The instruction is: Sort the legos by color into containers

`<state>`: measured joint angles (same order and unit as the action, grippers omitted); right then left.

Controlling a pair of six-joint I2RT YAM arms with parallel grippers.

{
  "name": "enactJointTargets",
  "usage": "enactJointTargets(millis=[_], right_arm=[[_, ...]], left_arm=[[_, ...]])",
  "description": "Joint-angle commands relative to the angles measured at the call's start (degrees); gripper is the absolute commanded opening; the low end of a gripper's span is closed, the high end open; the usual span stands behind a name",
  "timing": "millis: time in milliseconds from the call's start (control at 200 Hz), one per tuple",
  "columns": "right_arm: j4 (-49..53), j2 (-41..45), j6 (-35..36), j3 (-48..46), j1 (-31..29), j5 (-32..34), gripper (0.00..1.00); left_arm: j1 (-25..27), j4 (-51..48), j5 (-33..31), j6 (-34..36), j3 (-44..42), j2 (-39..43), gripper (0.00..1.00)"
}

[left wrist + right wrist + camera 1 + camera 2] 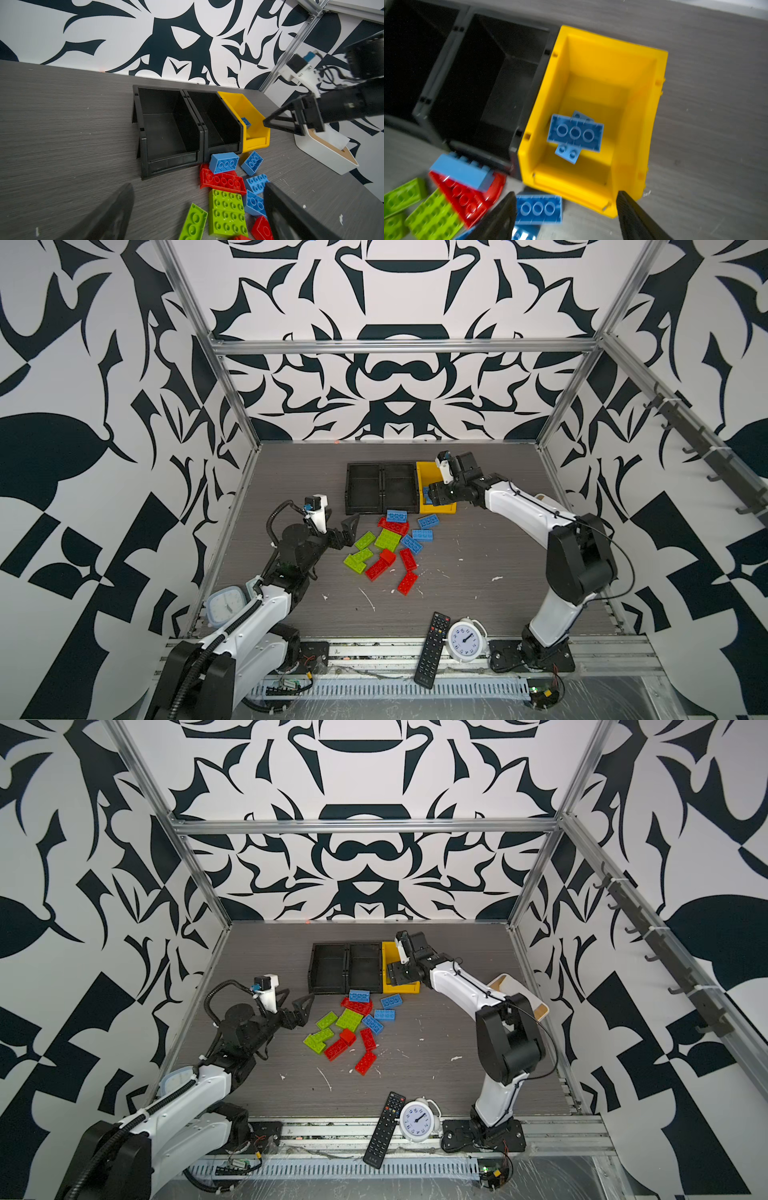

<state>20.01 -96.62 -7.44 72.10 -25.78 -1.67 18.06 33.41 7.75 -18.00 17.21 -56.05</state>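
Loose legos [390, 545] in blue, red and lime green lie in a pile mid-table, just in front of the containers. Two joined black trays [381, 489] hold nothing. The yellow bin [424, 472] to their right holds two blue bricks [575, 133]. My right gripper [565, 193] hovers open above the bin's lowered front lip with nothing between its fingers; it shows in both top views [432, 495] [392, 975]. A blue brick [538, 208] lies on the table beside one finger. My left gripper [198, 187] stands wide open at the pile's left edge [347, 531], holding nothing.
A white box with a wooden rim [324, 149] stands right of the yellow bin, under the right arm. A black remote [432, 649] and a round white clock [465, 639] lie at the front edge. A square clock [224, 605] sits at the front left.
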Motion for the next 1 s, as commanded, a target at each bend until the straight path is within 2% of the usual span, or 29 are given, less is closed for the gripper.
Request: enactJointTargets(millis=[0,215,430,995], right_arm=[[0.27,6.61,-0.85,-5.17,-3.43,-1.47,0.74],[-2.43,7.75,-3.35,-11.02,-10.18,-1.14,0.67],[-11.34,2.87,-7.54,-10.65,-10.65,-5.31,0.64],[-15.23,-7.55,-7.07,-4.56,-11.21,-6.54,0.68]], left_arm=[[-0.04,0.93,-0.57,0.07,-0.62,0.59,0.99],[-0.05,0.94,-0.57,0.15,-0.52,0.09,0.99],[-0.06,0.8,-0.63,0.15,-0.5,-0.02,0.99],[-0.03,-0.37,-1.21,0.84,-0.42,1.36,0.99]])
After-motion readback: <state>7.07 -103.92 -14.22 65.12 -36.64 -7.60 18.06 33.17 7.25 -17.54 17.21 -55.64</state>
